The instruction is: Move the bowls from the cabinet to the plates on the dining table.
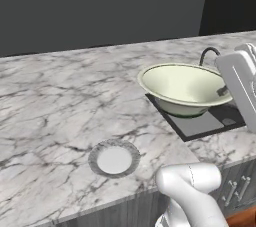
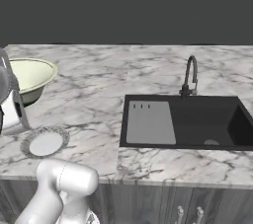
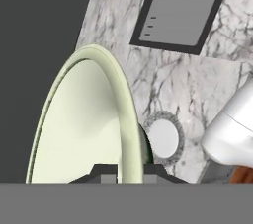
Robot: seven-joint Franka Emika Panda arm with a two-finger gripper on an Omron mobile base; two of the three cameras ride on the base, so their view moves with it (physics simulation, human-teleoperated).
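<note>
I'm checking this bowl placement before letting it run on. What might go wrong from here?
The bowl hangs by its rim in the gripper, tilted, so it might slip. It is carried above the marble top near the sink, away from the plate; released here it would miss the plate, and land on the marble.

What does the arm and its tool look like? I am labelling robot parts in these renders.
The arm is glossy white, built of rounded tubular links with smooth bulbous joints, and no cables show, but there is a black marking on the base. The hand is a boxy white block. The tool ends in two small dark grey fingers, flat and blocky at the tips.
</note>
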